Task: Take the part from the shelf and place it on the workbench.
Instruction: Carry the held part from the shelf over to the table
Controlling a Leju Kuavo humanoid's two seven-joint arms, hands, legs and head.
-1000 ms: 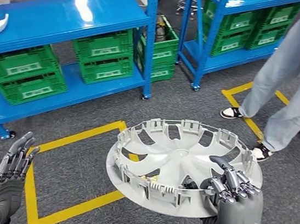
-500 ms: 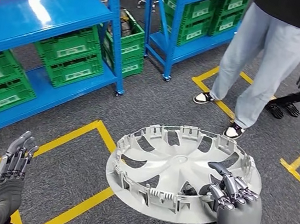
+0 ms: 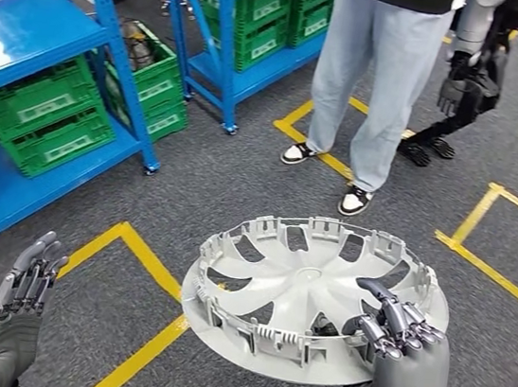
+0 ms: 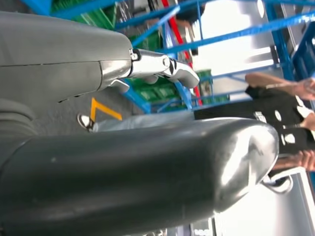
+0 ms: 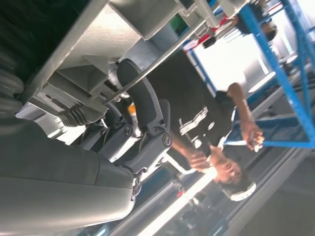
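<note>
— Where is the part?

— The grey wheel cover (image 3: 314,301) sits level in front of me, above the grey floor (image 3: 243,182). My right robot hand (image 3: 402,365) grips its near right rim, fingers (image 3: 398,322) curled over the edge.

— And your other one?

— My left robot hand (image 3: 8,323) is raised at the near left, holding nothing, fingers apart.

— What's around?

— Blue shelves (image 3: 40,31) with green crates (image 3: 57,115) stand far left. A person (image 3: 374,66) in grey trousers stands beyond the cover.
</note>
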